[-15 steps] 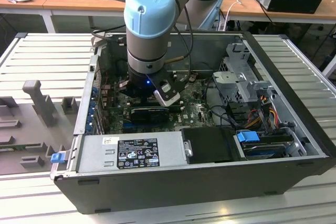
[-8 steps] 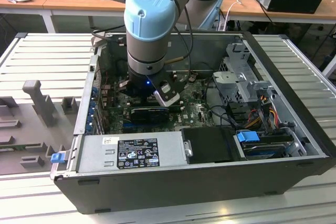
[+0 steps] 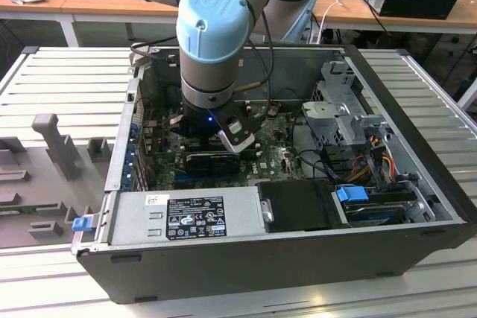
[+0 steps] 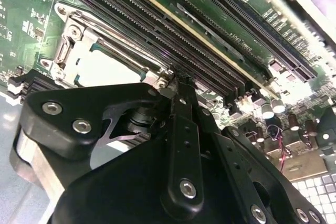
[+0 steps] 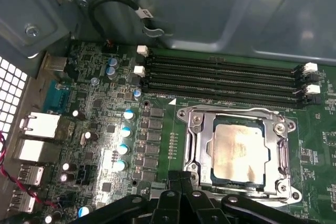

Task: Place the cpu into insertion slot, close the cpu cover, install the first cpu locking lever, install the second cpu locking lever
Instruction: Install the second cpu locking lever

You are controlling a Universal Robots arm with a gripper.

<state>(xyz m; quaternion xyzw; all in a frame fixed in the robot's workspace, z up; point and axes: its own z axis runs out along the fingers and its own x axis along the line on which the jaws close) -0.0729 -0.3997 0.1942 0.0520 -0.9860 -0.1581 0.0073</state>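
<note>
An open computer case [image 3: 417, 176] sits on a ribbed grey surface [image 3: 67, 80]. Inside, on the green board [image 5: 163, 129], the cpu [image 5: 240, 150] already lies in the insertion slot [image 5: 197, 153], and the cpu cover [image 5: 281, 153] looks shut over it. The levers are hard to judge. The fingers [image 4: 176, 80] look pressed together, holding nothing, just beside the slot.

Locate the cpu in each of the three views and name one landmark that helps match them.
Exterior view: I cannot make the cpu out; the arm's wrist hangs over that part of the board.
First wrist view: the cpu sits in the insertion slot, framed by the cpu cover.
Second wrist view: a pale corner of it shows just past the gripper.
Shared landmark: the long black memory slots beside the socket.
</note>
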